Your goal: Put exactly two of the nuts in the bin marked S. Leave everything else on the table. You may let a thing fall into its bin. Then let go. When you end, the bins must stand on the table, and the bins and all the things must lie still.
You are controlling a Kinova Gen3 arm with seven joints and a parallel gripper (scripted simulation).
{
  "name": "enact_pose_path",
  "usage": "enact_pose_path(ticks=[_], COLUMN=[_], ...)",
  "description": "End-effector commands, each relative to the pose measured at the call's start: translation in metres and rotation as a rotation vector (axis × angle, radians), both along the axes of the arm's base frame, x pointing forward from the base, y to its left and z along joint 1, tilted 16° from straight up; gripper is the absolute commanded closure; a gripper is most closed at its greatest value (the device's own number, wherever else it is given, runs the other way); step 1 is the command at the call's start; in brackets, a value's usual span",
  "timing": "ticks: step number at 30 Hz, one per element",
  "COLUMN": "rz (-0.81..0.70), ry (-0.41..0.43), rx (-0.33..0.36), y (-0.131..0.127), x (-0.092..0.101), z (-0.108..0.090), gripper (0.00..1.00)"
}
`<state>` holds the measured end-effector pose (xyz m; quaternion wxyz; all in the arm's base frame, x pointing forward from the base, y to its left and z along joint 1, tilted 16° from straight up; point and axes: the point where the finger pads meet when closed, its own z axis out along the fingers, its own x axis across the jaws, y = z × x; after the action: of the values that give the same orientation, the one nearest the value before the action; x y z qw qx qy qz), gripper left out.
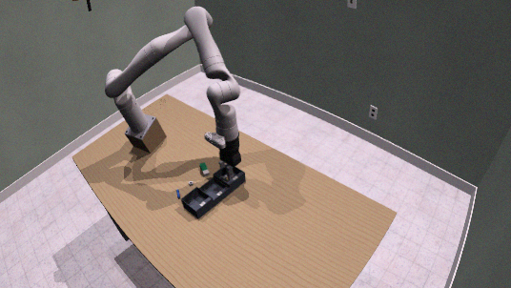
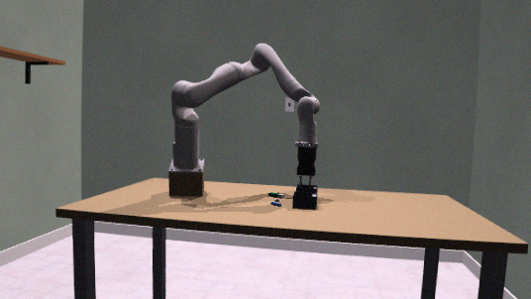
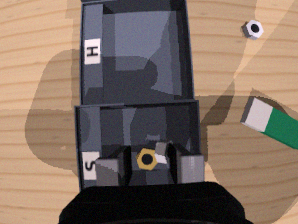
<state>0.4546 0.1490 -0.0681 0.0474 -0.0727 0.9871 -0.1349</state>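
Observation:
A row of three dark bins (image 1: 213,191) stands on the table. In the wrist view the nearest bin is marked S (image 3: 140,139) and the middle one H (image 3: 136,56). My gripper (image 3: 150,159) (image 1: 230,176) hangs just above bin S with its fingers open. A yellow nut (image 3: 147,159) shows between the open fingers, inside the outline of bin S; I cannot tell whether it rests on the bin floor. A silver nut (image 3: 252,28) lies on the table beside the bins; it also shows in the top view (image 1: 190,182).
A green and white block (image 3: 273,121) lies on the table beside bin S. The arm's base (image 1: 145,134) stands at the table's far left corner.

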Motion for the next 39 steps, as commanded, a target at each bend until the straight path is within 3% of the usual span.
enact_pose_path(ticks=[1,29,33,39], rz=[0.001,0.001,0.001,0.001], ry=[-0.001,-0.001,-0.001,-0.001], rx=[0.001,0.001,0.001,0.001], y=[0.001,0.008,0.012,0.012], x=[0.0,-0.003,-0.004,-0.004], z=[0.001,0.026,0.042,0.042], gripper=[0.36,0.36,0.36,0.36])
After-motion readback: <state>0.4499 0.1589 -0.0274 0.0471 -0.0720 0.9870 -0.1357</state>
